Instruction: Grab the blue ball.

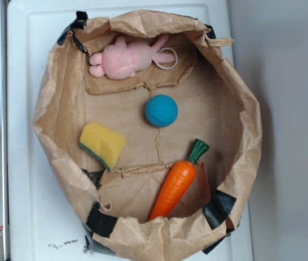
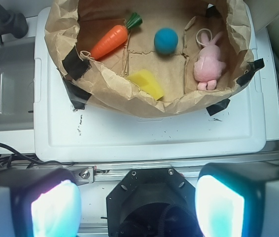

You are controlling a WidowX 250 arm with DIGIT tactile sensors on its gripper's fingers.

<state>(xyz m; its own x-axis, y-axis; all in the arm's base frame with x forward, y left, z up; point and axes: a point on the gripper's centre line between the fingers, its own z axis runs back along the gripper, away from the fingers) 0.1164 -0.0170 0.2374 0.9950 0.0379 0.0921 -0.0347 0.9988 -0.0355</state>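
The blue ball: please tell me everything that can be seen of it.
The blue ball is small, round and teal-blue, with a matte, slightly fuzzy surface, like felt or foam. It looks whole and undamaged. It rests on the brown paper floor of the rolled-down paper bag, near the middle. It touches only the paper. The pink plush bunny, yellow sponge and toy carrot lie apart from it. The gripper is far away, outside the bag.
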